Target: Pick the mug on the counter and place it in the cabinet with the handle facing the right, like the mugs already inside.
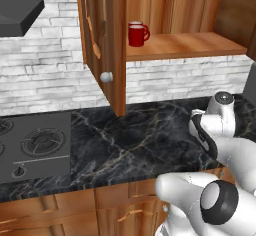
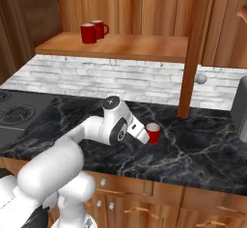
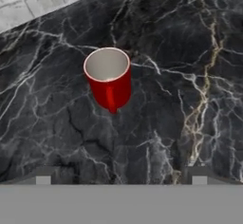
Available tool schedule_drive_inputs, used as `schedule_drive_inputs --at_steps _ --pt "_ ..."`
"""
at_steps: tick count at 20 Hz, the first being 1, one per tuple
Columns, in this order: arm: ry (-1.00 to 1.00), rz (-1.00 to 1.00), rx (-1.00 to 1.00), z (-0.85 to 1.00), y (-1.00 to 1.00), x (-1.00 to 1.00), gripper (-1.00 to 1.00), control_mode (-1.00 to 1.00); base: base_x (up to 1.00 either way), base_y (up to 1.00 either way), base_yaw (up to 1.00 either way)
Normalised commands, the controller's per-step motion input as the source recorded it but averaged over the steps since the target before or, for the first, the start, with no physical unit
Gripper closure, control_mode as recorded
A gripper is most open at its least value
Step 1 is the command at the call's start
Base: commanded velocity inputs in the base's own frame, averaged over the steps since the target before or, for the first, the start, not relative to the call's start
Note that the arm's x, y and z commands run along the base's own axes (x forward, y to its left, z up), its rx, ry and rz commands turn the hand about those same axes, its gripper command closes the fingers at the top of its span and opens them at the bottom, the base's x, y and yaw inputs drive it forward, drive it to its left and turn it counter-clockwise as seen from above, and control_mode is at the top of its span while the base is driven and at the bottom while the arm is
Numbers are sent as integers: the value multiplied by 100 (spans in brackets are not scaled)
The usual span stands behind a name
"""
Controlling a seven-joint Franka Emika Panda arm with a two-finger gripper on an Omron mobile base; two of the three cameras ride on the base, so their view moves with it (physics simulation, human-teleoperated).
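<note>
The mug [image 3: 109, 78], glossy red with a white inside, stands upright on the black marble counter [image 3: 166, 137]. Its handle [image 3: 112, 102] faces the camera, seen edge-on. My gripper [image 3: 121, 176] is open, its fingertips [image 3: 43, 175] wide apart, short of the mug and not touching it. From the right base view, the mug [image 2: 153, 133] sits just beyond my white hand [image 2: 137, 129]. Above, the wooden cabinet's shelf [image 2: 130, 46] carries two red mugs [image 2: 94, 31] with handles to the right. They show in the left base view too, as red mugs [image 1: 137, 34] on the shelf [image 1: 185, 45].
The open cabinet door [image 1: 107, 40] with its silver knob [image 1: 106, 76] hangs over the counter [image 1: 135, 140], between stove and arm. A grey stovetop [image 1: 35, 145] lies at the left under a dark hood [image 1: 17, 12]. A dark appliance [image 2: 240, 111] stands at the right.
</note>
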Motion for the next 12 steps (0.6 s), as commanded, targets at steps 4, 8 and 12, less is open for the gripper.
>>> schedule_drive_inputs --at_steps 4,8,12 --pt "-1 1 -10 -37 -3 25 -100 -100 0 0 0" --pt "-9 3 -12 -37 0 12 -100 -100 0 0 0" --pt "0 0 -6 -43 -19 10 -100 -100 0 0 0"
